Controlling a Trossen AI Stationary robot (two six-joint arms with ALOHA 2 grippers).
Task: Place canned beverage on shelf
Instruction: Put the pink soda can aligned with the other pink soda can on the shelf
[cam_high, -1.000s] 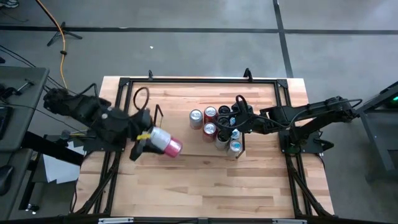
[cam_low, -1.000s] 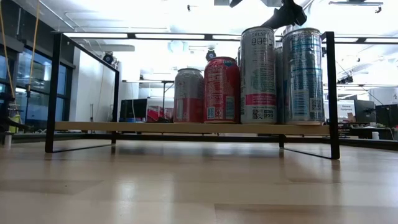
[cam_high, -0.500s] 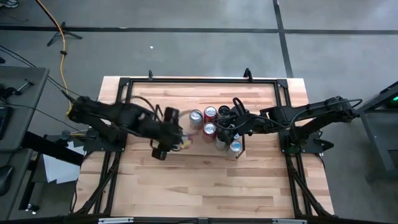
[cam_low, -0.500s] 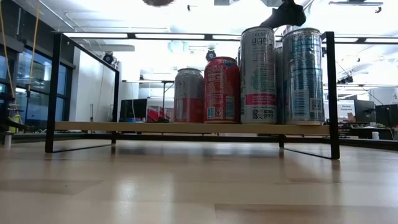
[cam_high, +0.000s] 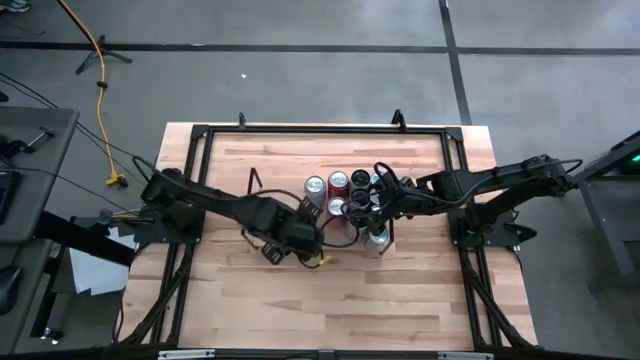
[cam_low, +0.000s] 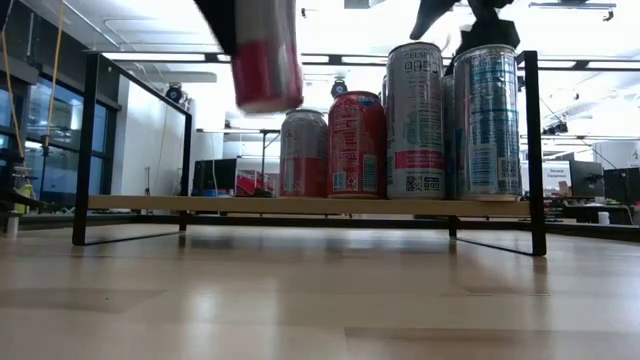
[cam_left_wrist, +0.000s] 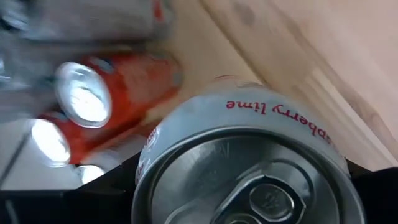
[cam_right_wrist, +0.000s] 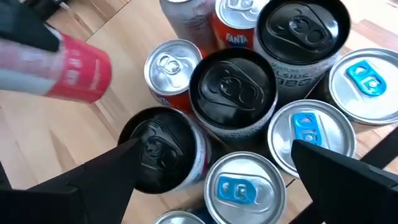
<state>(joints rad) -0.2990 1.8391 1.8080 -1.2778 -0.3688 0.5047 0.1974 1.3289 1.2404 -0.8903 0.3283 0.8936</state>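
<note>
A silver can with a pink lower end (cam_low: 266, 55) hangs above the shelf (cam_low: 300, 205), just left of the cans standing there, with my left gripper (cam_high: 300, 238) shut on it. The left wrist view shows its silver top (cam_left_wrist: 249, 180). Several cans (cam_high: 345, 195) stand bunched on their bases at the right part of the shelf (cam_high: 285, 185), red ones and taller silver ones (cam_low: 415, 120). My right gripper (cam_right_wrist: 221, 186) is open a little above this bunch (cam_right_wrist: 239, 93), touching none of them. My left gripper pinches the can's side wall just below its top rim (cam_left_wrist: 149, 155) between its two fingers (cam_left_wrist: 106, 193), one on each side. The fingers come from above, slanting down. The can hangs clear of the shelf, nearly upright, pink end down (cam_low: 268, 92).
The shelf's black wire end frames (cam_low: 85, 140) (cam_low: 532, 150) stand at both short ends. The board left of the cans (cam_low: 170, 203) is bare. Black rails (cam_high: 320, 128) run round the wood tabletop, with bare planks toward the near edge (cam_high: 330, 300).
My left gripper has moved toward the table's right, to the bunch of cans, and down. Its wrist has rolled, so the can, which lay level beside the gripper, now hangs nearly upright and has come into the low view.
</note>
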